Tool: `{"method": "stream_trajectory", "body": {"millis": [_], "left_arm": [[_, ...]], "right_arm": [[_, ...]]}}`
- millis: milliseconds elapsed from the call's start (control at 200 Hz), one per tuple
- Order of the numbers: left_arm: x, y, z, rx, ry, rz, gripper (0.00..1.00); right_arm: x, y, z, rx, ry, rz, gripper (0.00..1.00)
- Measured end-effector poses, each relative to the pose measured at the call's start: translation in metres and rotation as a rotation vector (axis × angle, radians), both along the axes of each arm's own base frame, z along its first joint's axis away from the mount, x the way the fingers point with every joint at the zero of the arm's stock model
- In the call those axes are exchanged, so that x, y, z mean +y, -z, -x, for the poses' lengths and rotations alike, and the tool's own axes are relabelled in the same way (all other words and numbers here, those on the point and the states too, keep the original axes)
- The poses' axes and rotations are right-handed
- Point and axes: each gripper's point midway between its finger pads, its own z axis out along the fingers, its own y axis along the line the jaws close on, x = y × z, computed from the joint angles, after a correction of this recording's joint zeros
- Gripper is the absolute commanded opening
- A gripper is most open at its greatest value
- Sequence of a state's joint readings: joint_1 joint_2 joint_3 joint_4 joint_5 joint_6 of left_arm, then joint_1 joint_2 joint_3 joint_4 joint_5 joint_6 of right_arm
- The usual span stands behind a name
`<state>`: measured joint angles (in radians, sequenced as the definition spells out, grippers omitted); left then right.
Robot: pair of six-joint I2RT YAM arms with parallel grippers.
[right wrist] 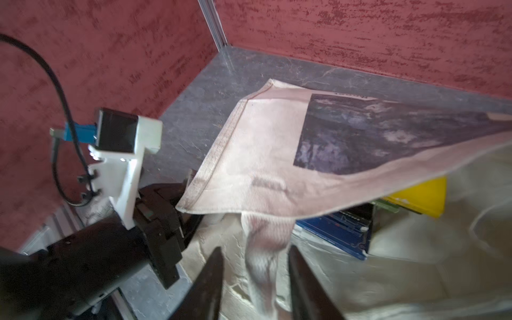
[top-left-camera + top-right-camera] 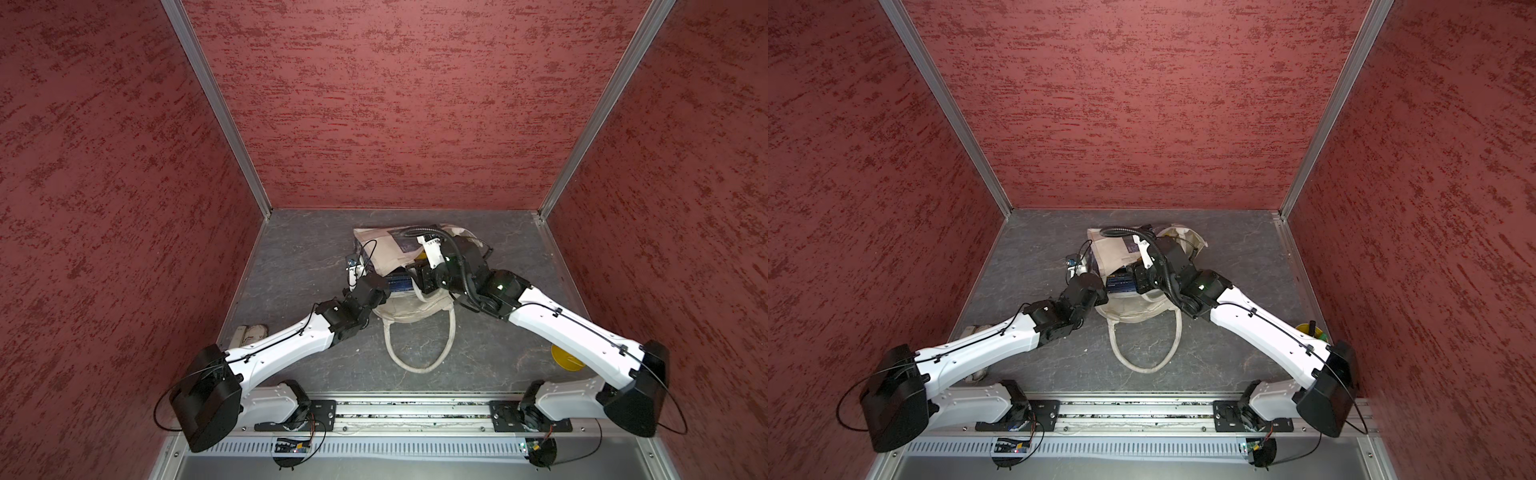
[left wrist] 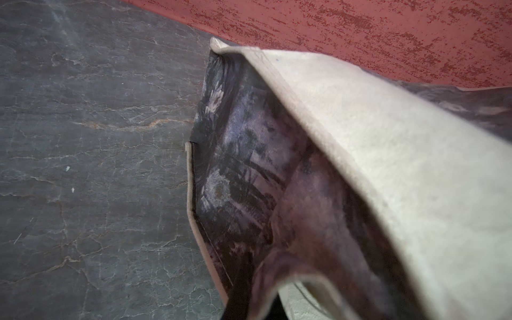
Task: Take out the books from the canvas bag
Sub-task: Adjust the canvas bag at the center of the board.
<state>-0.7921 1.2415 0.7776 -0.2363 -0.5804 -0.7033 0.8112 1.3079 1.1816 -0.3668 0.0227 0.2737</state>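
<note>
Red walls (image 2: 374, 104) box in a grey table (image 2: 291, 257). The bag (image 2: 382, 245) lies mid-table, its mouth toward 6 o'clock. Left tool (image 1: 188, 194), clamped on the upper lip, props it open. Right tool (image 1: 255, 252) stands half-wide astride a strap (image 1: 263, 238). It should clear the strap, then take the navy book (image 1: 332, 232) at the mouth squarely.

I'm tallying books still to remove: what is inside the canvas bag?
At the mouth of the bag, a navy book and a yellow book show. Its upper side covers the rest, so further books cannot be seen.
</note>
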Motion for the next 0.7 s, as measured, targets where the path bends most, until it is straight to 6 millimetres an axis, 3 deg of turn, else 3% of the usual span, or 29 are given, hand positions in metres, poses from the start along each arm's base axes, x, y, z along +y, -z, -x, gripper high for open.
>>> {"method": "stream_trajectory", "body": {"millis": [75,195,291,531,701], "left_arm": [[0.0,0.001,0.001,0.006,-0.003,0.003,0.0],[0.001,0.002,0.001,0.012,-0.011,0.017,0.0],[0.001,0.003,0.002,0.019,-0.015,0.024,0.0],[0.0,0.002,0.003,0.031,-0.018,0.032,0.0],[0.001,0.001,0.003,0.035,-0.024,0.038,0.0]], "right_arm": [[-0.005,0.002,0.004,-0.031,0.001,-0.029,0.82],[-0.012,0.009,0.009,-0.067,0.01,-0.072,0.98],[-0.02,0.026,0.016,-0.08,0.014,-0.093,0.99],[-0.044,0.091,0.041,-0.066,0.037,-0.088,0.99],[-0.037,0.108,0.045,-0.104,0.046,-0.076,0.99]]}}
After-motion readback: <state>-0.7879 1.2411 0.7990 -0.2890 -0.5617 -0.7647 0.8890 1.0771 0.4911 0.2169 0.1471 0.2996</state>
